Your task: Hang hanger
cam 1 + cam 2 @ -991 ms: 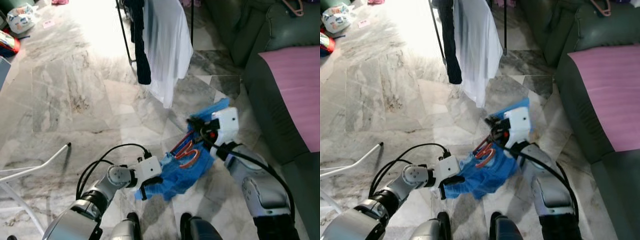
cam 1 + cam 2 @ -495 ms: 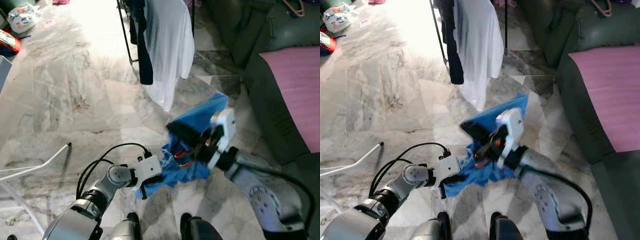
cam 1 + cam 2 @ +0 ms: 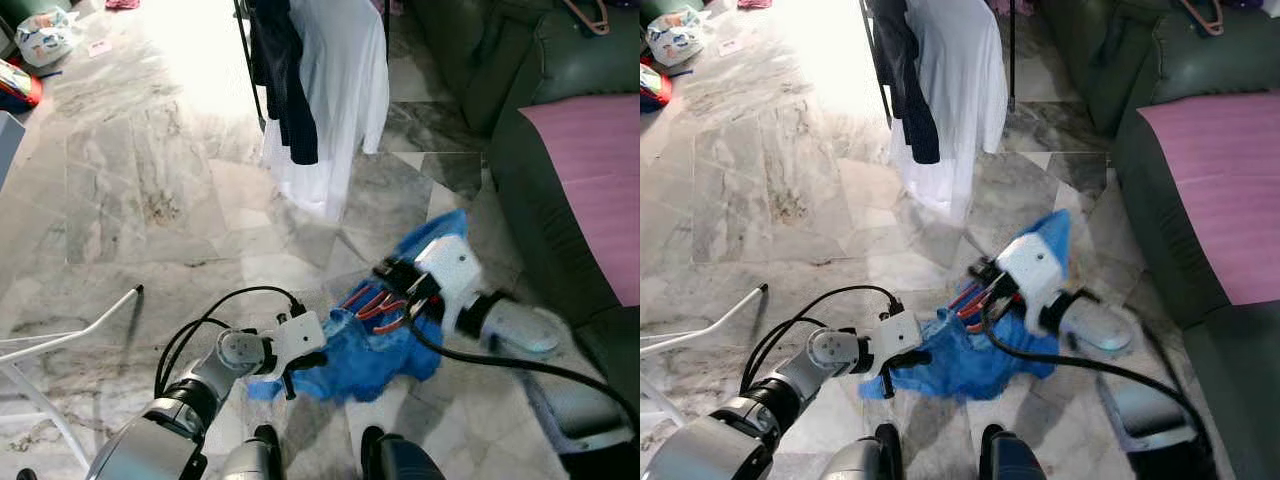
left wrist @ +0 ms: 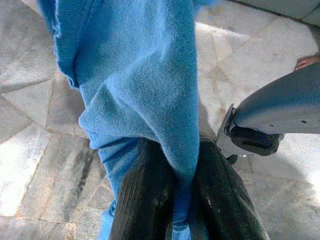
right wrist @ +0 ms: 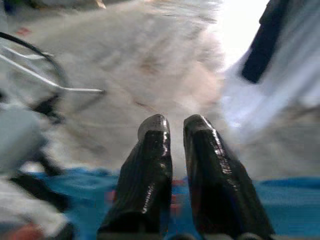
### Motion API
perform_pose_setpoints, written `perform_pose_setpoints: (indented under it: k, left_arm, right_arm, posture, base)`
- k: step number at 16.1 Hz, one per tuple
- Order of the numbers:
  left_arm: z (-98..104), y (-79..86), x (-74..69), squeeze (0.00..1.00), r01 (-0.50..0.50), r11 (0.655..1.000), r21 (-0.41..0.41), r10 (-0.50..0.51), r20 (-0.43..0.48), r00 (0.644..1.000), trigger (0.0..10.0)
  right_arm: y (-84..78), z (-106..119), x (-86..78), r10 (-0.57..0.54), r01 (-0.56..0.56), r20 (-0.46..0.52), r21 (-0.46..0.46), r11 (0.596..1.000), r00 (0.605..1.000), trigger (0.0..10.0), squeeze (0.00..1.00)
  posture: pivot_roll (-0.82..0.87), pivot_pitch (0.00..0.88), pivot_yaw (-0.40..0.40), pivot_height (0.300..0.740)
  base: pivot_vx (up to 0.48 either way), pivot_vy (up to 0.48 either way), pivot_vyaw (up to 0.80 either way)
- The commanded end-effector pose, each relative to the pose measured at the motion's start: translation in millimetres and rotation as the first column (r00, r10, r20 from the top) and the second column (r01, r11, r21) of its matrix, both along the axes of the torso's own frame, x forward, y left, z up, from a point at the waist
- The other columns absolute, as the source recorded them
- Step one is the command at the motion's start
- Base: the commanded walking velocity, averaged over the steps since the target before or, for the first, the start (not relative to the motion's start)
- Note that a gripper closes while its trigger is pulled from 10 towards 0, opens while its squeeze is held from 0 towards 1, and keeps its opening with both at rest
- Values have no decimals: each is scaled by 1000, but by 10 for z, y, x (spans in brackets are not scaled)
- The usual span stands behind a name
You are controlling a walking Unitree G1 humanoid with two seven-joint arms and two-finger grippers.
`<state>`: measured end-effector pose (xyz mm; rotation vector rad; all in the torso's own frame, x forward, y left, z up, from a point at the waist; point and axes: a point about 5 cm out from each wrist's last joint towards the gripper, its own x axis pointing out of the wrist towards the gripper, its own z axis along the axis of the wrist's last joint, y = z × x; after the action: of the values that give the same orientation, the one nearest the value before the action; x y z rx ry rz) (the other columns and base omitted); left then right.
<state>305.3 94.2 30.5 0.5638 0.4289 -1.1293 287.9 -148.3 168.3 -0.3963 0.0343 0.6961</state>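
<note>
A blue garment (image 3: 365, 350) hangs bunched between my two arms, low over the marble floor. A red hanger (image 3: 383, 304) is tucked into its upper part. My left gripper (image 3: 290, 374) is shut on the garment's lower left edge; in the left wrist view the blue knit (image 4: 140, 75) is pinched between the two black fingers (image 4: 150, 200). My right gripper (image 3: 388, 272) sits at the hanger's top end, its fingers (image 5: 150, 165) close together, with red showing at their base. The rack (image 3: 250, 60) with hung clothes stands ahead.
A white shirt (image 3: 340, 90) and a dark garment (image 3: 285, 85) hang on the rack. A green sofa (image 3: 500, 60) with a pink cover (image 3: 595, 170) runs along the right. A white frame leg (image 3: 75, 335) lies at the left, bags (image 3: 40, 35) at the far left.
My right gripper turned and shifted a little, staying at about the same height. The left gripper kept its hold in place.
</note>
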Motion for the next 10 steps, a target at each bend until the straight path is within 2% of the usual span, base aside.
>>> perform_pose_setpoints:
  k: [1,3,6,8,10]
  left_arm:
    - [-3,11,-5,0,2,1000,-2,-2,3,1000,10000]
    - [5,10,0,0,4,1000,-3,-4,4,1000,10000]
    - [38,17,24,0,14,1000,-6,-14,-2,1000,10000]
    - [88,50,60,0,31,1000,-5,-31,-15,999,10000]
    - [172,102,126,0,29,999,-12,-30,-20,999,10000]
  right_arm:
    - [-81,56,36,-42,43,65,-20,999,997,10000,1000]
    - [-177,143,80,-94,100,141,-31,995,986,10000,1000]
    - [-278,211,109,-133,144,195,-43,989,972,10000,1000]
    - [-375,240,99,-131,155,236,-86,984,963,10000,1000]
    - [-515,190,68,-101,151,241,-198,968,965,10000,1000]
  posture:
    - [-84,262,68,740]
    - [-88,260,67,740]
    - [-96,257,63,740]
    - [-99,257,62,740]
    - [-99,257,60,740]
  base:
    - [0,0,0]
    - [0,0,0]
    - [0,0,0]
    - [0,0,0]
    - [0,0,0]
